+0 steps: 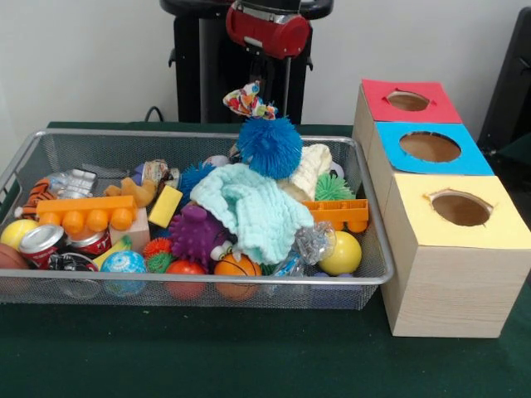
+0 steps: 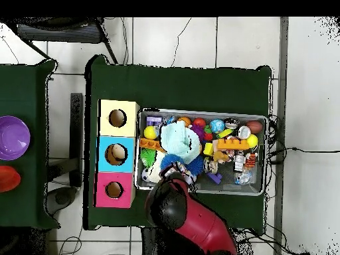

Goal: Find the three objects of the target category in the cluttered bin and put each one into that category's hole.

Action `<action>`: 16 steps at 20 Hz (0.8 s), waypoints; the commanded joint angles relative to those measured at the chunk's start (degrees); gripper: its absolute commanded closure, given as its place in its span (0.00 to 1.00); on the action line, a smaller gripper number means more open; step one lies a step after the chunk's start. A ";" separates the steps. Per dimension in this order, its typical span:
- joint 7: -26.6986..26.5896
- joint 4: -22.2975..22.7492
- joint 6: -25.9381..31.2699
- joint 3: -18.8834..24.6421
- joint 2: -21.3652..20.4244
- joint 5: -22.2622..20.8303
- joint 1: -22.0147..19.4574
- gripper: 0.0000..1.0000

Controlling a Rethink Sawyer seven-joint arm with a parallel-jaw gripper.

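Note:
The wire-mesh bin [image 1: 207, 282] sits on the green table, full of toys; it also shows in the overhead view [image 2: 199, 111]. A large blue spiky ball [image 1: 270, 147] stands high at the bin's far side, with a colourful bow [image 1: 248, 101] just above it. My gripper [image 1: 278, 99] hangs from the red arm [image 1: 267, 31] right over that ball; the bow and ball hide most of it. In the overhead view the arm [image 2: 192, 219] covers the gripper at the bin's near-left edge. Three boxes with holes stand beside the bin: red [image 1: 409, 101], blue [image 1: 431, 148], yellow [image 1: 460, 207].
The bin holds a mint cloth [image 1: 253, 207], a purple spiky ball [image 1: 197, 232], a yellow ball [image 1: 342, 253], an orange ball [image 1: 235, 267], cans [image 1: 41, 242] and an orange brick [image 1: 87, 211]. A purple bowl [image 2: 13, 137] and a red one [image 2: 5, 178] sit on a side table.

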 commanded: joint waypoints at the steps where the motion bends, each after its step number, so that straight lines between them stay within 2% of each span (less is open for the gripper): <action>1: 16.61 3.96 -2.54 4.81 1.94 4.48 0.51 1.00; 8: 15.32 3.15 0.78 4.16 1.51 6.68 1.67 1.00; 15: 10.40 -4.18 -5.11 7.01 6.46 3.74 -2.79 1.00; 16: 10.61 -3.84 -6.52 7.66 6.60 3.20 -2.92 1.00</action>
